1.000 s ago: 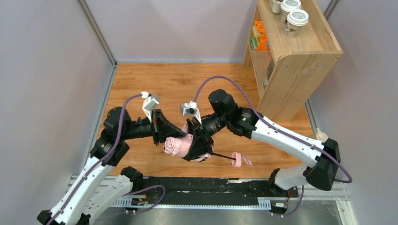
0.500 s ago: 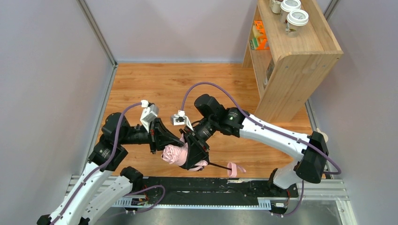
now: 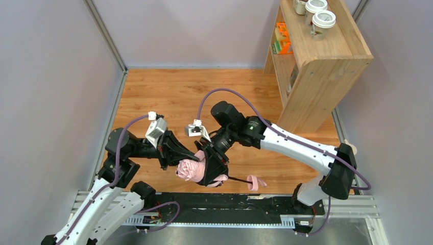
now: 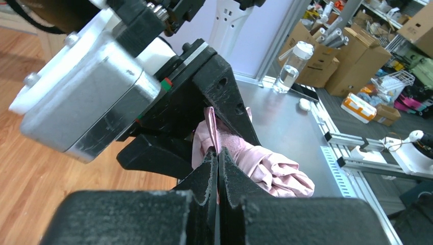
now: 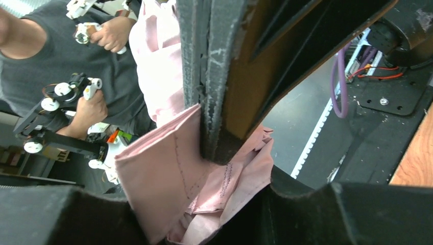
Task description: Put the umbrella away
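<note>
The umbrella is held in the air between both grippers above the table's near edge. Its bunched pale pink canopy [image 3: 188,169] points left. The thin black shaft [image 3: 238,179] runs right to the pink handle and loop [image 3: 255,182]. My right gripper [image 3: 210,171] is closed round the canopy, and pink fabric [image 5: 168,168] fills the gap between its jaws [image 5: 204,204]. My left gripper [image 3: 183,158] is shut, its tips [image 4: 217,153] pinching a thin pink strip of the canopy [image 4: 270,171]. The left fingers [image 5: 204,76] also show in the right wrist view.
A wooden shelf unit [image 3: 319,71] stands at the back right with lidded cups [image 3: 322,20] on top and orange items [image 3: 281,41] inside. A black rail [image 3: 245,204] runs along the near edge. Grey walls close both sides. A person [image 5: 61,56] stands beyond the table.
Both grippers carried the umbrella toward the near edge. In the last half second the left arm's elbow swung left while the right arm and the umbrella stayed almost still.
</note>
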Robot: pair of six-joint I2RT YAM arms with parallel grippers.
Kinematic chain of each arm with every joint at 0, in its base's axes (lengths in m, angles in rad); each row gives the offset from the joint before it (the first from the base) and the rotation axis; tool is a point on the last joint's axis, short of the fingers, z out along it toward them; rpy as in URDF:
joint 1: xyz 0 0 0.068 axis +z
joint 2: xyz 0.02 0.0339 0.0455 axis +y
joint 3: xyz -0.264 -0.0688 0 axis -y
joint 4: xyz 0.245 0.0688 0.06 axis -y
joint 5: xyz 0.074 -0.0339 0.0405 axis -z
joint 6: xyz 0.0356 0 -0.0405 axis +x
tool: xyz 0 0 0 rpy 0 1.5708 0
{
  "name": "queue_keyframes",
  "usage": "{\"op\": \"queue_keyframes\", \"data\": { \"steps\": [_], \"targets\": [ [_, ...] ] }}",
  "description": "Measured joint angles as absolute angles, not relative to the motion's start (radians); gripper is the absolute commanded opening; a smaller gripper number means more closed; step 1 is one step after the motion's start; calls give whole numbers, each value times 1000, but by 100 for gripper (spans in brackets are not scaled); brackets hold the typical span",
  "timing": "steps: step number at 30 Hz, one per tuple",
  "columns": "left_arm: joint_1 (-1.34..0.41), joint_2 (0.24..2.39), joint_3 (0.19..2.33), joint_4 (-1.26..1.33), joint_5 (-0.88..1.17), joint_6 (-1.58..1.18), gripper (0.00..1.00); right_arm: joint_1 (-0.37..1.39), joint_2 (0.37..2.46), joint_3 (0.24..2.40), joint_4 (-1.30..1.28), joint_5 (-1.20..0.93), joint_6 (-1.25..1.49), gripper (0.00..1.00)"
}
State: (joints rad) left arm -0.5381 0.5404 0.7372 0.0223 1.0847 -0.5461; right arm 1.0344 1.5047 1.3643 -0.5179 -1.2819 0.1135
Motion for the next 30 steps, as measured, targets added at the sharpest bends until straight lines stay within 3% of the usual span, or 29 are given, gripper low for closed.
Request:
{"op": "queue_keyframes", "data": {
  "steps": [7,21,30],
  "targets": [
    [-556,575,791,-2,1133,-503,0,1027,1542,1385,-478,-1400,172,0],
    [-587,737,1150,-597,1161,-20,1,1028,1615,1435,-263,-1547,421,0],
    [-752,799,1287,-877,955,288,0,1046,1676,1442,-71,-1576,727,0]
  ]
}}
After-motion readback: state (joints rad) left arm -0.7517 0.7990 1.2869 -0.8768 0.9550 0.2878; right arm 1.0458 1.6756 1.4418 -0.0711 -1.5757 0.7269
